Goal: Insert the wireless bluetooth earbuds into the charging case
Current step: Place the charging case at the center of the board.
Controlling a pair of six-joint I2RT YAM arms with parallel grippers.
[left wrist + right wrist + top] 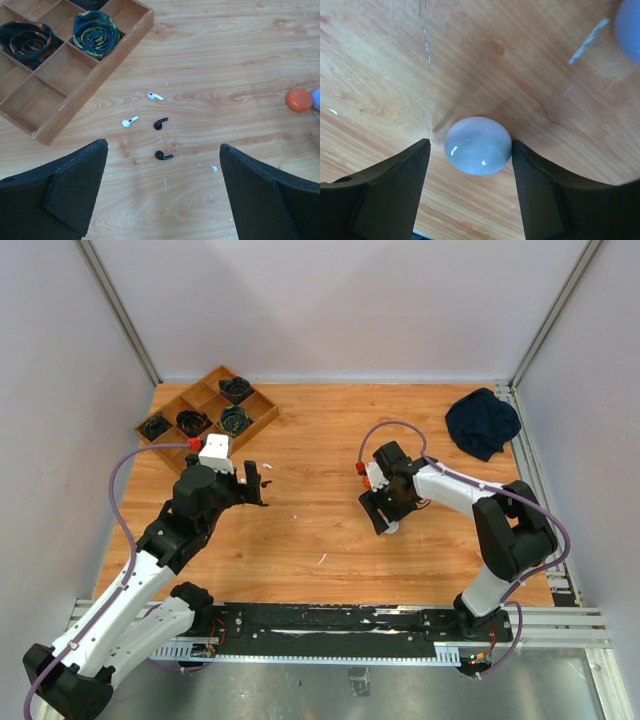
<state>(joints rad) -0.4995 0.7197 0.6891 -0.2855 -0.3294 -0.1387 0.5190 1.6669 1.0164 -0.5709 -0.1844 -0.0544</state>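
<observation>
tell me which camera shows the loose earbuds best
Left wrist view: two white earbuds and two black earbuds lie apart on the table. The top view is too distant to make them out. The right wrist view shows a pale round case and part of a blue one, no earbuds.

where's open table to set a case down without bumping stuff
Widest bare wood lies along the far edge, between the wooden tray and the dark cloth. The middle of the table is also open. Crowded: four earbuds lie scattered before the left tool, and the right tool straddles a pale case.
</observation>
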